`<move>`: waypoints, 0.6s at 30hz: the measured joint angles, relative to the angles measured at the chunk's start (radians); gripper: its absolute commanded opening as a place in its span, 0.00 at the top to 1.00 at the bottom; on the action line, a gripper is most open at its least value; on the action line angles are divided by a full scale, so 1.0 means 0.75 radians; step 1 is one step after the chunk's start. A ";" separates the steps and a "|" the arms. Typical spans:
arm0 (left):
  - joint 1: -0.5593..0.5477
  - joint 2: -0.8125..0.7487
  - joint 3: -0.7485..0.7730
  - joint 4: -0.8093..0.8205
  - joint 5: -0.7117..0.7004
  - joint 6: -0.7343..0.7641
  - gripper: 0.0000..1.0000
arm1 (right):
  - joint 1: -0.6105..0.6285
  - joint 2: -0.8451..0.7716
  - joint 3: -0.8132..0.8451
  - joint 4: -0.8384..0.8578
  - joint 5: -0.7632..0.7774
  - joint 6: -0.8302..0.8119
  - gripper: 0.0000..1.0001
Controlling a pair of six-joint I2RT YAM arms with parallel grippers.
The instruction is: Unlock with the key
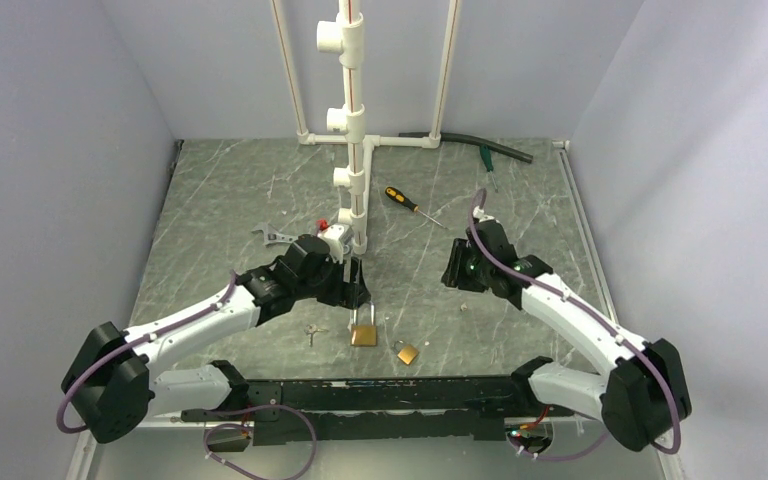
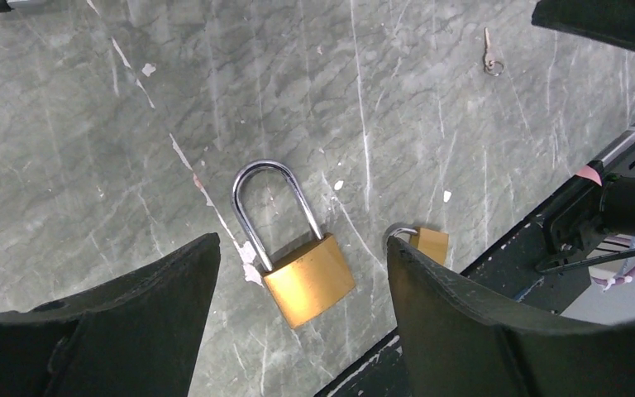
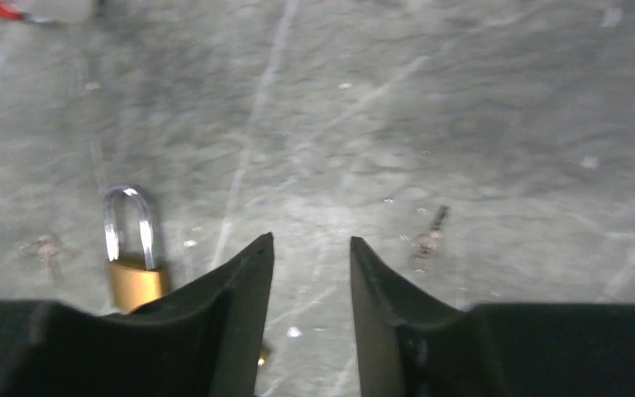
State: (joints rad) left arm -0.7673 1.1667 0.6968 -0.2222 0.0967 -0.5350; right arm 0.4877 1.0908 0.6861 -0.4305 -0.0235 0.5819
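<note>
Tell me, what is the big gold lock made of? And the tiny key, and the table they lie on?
The big padlock has a golden, softly brushed body, so probably brass. Its loop is bright silver and mirror-shiny, likely polished steel. The tiny key looks like dull silver-grey metal. The table looks like grey-green marble with pale veins, but it could be just a printed surface.
</note>
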 measured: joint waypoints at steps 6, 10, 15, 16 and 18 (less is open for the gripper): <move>0.000 -0.010 -0.003 -0.001 0.008 0.002 0.22 | -0.001 0.076 0.075 -0.204 0.163 0.133 0.19; 0.000 -0.010 -0.003 -0.001 0.011 0.008 0.22 | -0.001 0.024 0.014 -0.251 0.207 0.229 0.26; 0.000 -0.010 -0.008 0.001 0.012 0.026 0.22 | -0.001 0.030 -0.058 -0.250 0.283 0.318 0.37; 0.000 -0.010 -0.009 0.001 0.012 0.026 0.22 | -0.001 0.040 -0.072 -0.248 0.292 0.326 0.38; 0.000 -0.009 -0.009 0.001 0.013 0.027 0.22 | -0.001 0.071 -0.097 -0.234 0.304 0.342 0.39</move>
State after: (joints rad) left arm -0.7673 1.1599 0.6899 -0.2218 0.1066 -0.5144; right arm 0.4870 1.1439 0.6132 -0.6064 0.2043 0.8387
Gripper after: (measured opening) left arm 0.780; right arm 0.630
